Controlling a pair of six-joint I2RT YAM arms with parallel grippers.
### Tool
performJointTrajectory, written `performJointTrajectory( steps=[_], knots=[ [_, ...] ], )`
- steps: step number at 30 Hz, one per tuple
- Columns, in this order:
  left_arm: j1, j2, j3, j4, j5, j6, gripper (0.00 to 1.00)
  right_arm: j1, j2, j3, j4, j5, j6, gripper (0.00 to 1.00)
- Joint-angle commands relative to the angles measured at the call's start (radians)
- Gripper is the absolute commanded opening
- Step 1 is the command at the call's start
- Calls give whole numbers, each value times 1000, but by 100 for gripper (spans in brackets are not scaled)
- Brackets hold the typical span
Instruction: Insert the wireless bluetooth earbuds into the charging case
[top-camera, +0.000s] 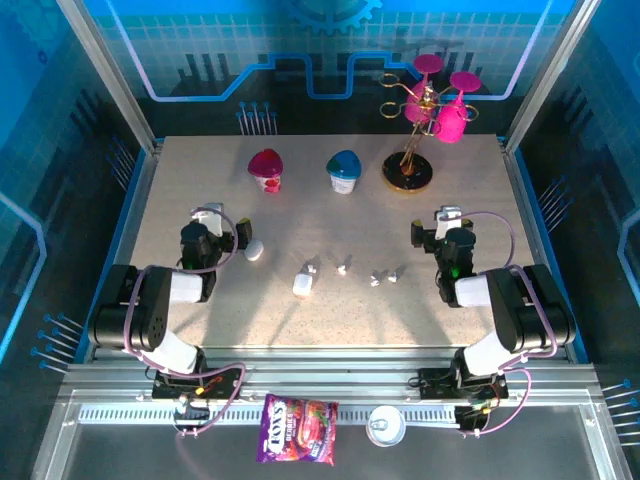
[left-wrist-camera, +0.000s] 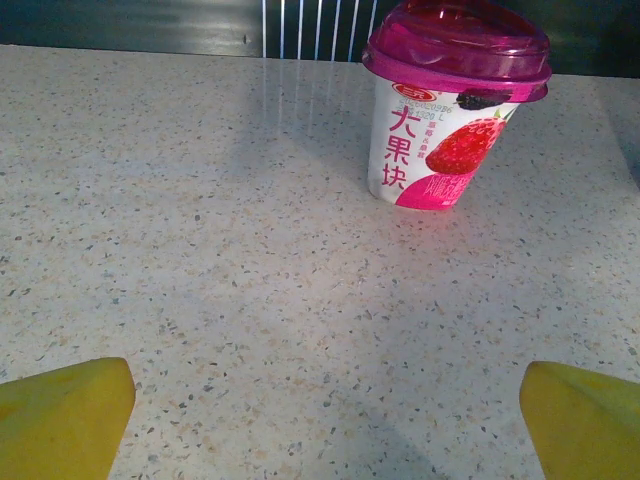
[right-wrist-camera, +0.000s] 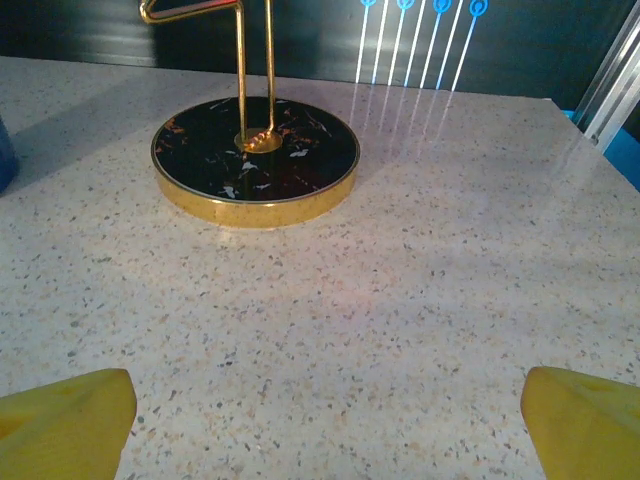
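Note:
Several tiny white earbuds lie mid-table: one (top-camera: 312, 268) beside an upright white charging case (top-camera: 302, 286), one (top-camera: 342, 269) further right, and a pair (top-camera: 375, 281) (top-camera: 393, 276) right of centre. A second, rounded white case (top-camera: 255, 250) lies to the left, just right of my left arm. My left gripper (top-camera: 210, 214) (left-wrist-camera: 325, 420) is open over bare tabletop, its yellow fingertips (left-wrist-camera: 65, 415) wide apart, left of the earbuds. My right gripper (top-camera: 449, 216) (right-wrist-camera: 325, 425) is also open and holds nothing, to the right of the earbuds.
A pink-lidded yogurt cup (top-camera: 266, 168) (left-wrist-camera: 455, 100) and a teal-lidded cup (top-camera: 344, 171) stand at the back. A gold stand with a black round base (top-camera: 407, 172) (right-wrist-camera: 255, 160) carries pink cups at the back right. A candy bag (top-camera: 297, 442) and a can (top-camera: 385, 425) lie off the table's near edge.

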Motion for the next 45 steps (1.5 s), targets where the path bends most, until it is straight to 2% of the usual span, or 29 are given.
performJointTrajectory(
  steps=[1,23,29,32,39,45],
  knots=[
    [3,5,1,0,16,-2,99,15,8,18,-9,27,-6,100],
    [3,3,2,1,15,-2,99,13,8,20,-14,25,-5,100],
    [-10,-46,-2,-30,-35,-5,99,13,-4,17,-17,8,-12,100],
    [-20,-122,-5,-97,-52,0,99,24,-51,26,-72,4,-27,100],
    [-83,-342,28,-380,-93,-4,99,69,-235,82,-305,24,-62,100],
    [-154,-479,115,-656,-59,-56,99,134,-352,194,-641,-95,67,100]
  ],
)
